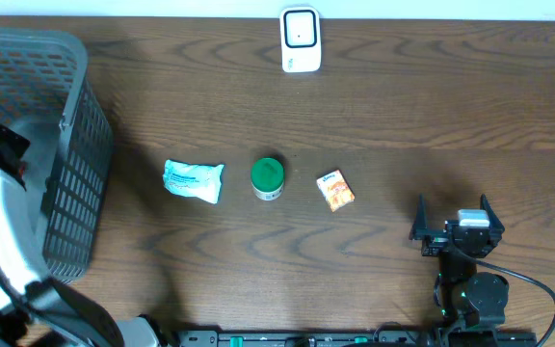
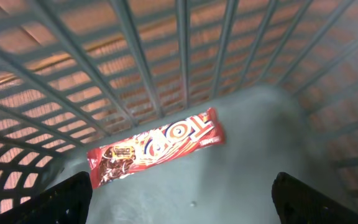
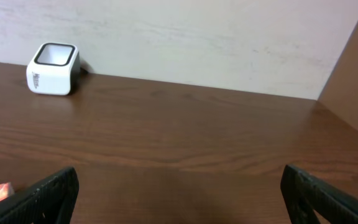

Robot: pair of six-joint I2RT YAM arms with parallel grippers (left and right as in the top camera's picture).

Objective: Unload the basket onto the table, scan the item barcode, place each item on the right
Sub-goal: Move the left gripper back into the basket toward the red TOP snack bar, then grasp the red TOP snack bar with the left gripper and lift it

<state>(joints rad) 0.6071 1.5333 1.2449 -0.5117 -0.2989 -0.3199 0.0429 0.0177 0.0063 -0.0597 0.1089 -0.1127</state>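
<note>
Red wrapper, perhaps chocolate, in basket

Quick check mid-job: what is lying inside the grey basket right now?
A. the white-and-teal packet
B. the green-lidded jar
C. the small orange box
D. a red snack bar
D: the left wrist view shows a red snack bar lying flat on the floor of the basket, while overhead the green-lidded jar, orange box and packet sit out on the table.
</note>
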